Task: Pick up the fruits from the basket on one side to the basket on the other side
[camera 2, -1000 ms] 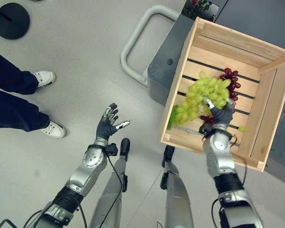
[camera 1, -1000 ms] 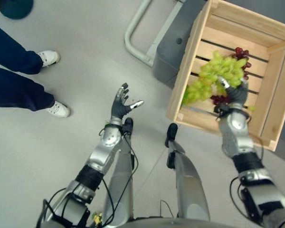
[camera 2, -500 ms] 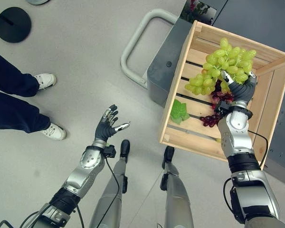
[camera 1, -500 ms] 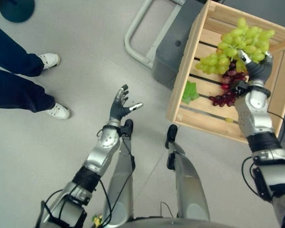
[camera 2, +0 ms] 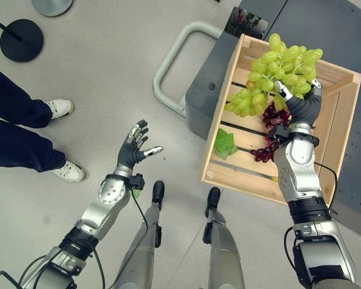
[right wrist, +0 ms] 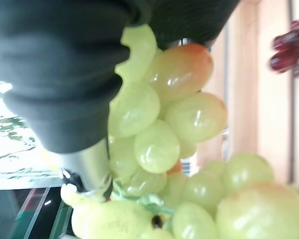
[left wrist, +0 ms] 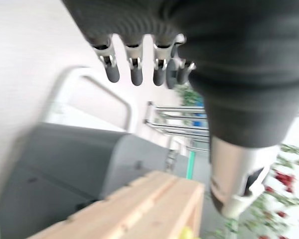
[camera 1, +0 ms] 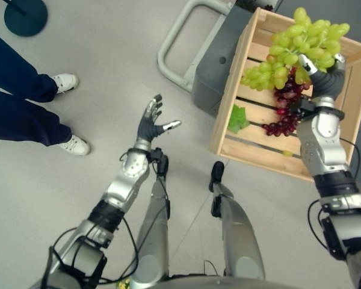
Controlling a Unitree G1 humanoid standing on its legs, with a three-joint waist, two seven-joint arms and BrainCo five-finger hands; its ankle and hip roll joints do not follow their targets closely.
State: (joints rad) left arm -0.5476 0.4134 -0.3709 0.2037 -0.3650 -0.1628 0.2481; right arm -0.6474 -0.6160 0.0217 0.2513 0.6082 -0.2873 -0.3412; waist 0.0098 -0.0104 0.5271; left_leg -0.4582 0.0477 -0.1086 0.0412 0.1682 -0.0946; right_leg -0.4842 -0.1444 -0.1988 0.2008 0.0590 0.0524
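Item: green grape bunch [camera 1: 298, 43], one large cluster of pale green berries, a few tinged orange in the right wrist view. Location: held aloft over the far part of the wooden crate [camera 1: 237, 114], which stands at the right of the scene against a grey cart [camera 1: 219, 66] with a looped handle. Holder: right robot hand [camera 2: 302, 107], fingers curled up into the underside of the cluster and closed on it, the berries spilling out to the left of the grip. Handling, as judged: moderately heavy for its size, soft and loose, each berry smooth and liable to roll or pull off the stem; squeezing would bruise or burst it. Best hold is probably a cupped grasp beneath the thick middle, or on the main stem where it can be reached, with slow carrying so the hanging end does not swing. Remaining in crate: dark red grape bunch [camera 1: 283, 117] and a green leaf [camera 1: 237, 117] on the slatted bottom. Left robot hand [camera 1: 151, 123]: fingers spread, empty, over the floor [camera 1: 102, 66] left of the crate. Bystander: a person's legs [camera 1: 18, 102] at far left.
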